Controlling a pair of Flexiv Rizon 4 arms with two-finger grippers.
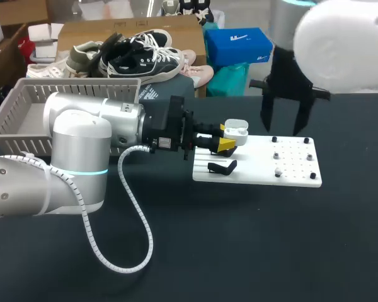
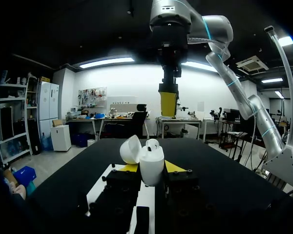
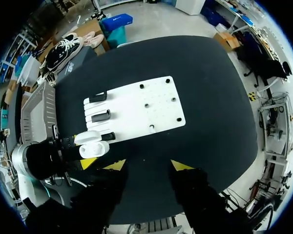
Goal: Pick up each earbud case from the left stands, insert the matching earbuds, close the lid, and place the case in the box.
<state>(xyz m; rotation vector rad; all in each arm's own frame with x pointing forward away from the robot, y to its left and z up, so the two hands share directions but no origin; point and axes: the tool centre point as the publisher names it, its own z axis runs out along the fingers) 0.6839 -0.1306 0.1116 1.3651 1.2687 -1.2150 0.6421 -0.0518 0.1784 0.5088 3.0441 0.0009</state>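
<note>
My left gripper (image 1: pixel 225 142) is shut on a white earbud case (image 1: pixel 235 131) and holds it just over the left end of the white board (image 1: pixel 258 165). In the left wrist view the case (image 2: pixel 151 165) stands upright between the yellow fingertips (image 2: pixel 129 167), its lid (image 2: pixel 131 148) swung open and one earbud (image 2: pixel 153 143) seated inside. My right gripper (image 1: pixel 283 112) hangs open above the board's far side, holding nothing. From the right wrist view its gripper (image 3: pixel 149 165) looks straight down on the board (image 3: pixel 136 109) and the case (image 3: pixel 93 146).
Black stands (image 1: pixel 222 167) sit on the board's left part and small pegs on its right, one with a small white piece (image 1: pixel 278 170). A grey basket (image 1: pixel 25 113) stands at the table's back left, behind my left arm.
</note>
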